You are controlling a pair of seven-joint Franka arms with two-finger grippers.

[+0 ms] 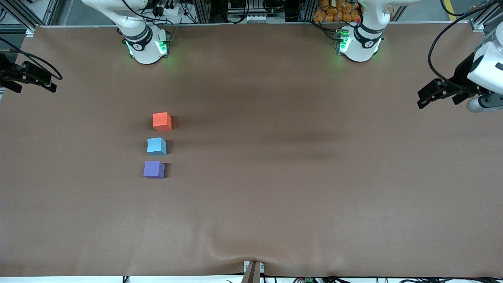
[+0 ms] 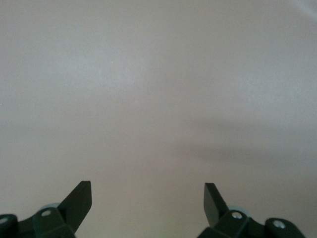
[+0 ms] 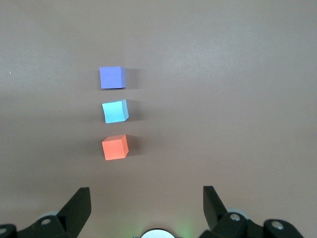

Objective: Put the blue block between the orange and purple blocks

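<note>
over bare table (image 1: 298, 188), both grippers hang spread.

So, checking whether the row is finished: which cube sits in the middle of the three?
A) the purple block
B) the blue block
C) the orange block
B: the blue block lies between the orange block and the purple block, apart from both.

In the front view the right end effector (image 1: 8, 80) at nine o'clock is cut by the frame edge. Each wrist view crops its own end effector (image 2: 147, 198) (image 3: 147, 198) at six o'clock.
</note>
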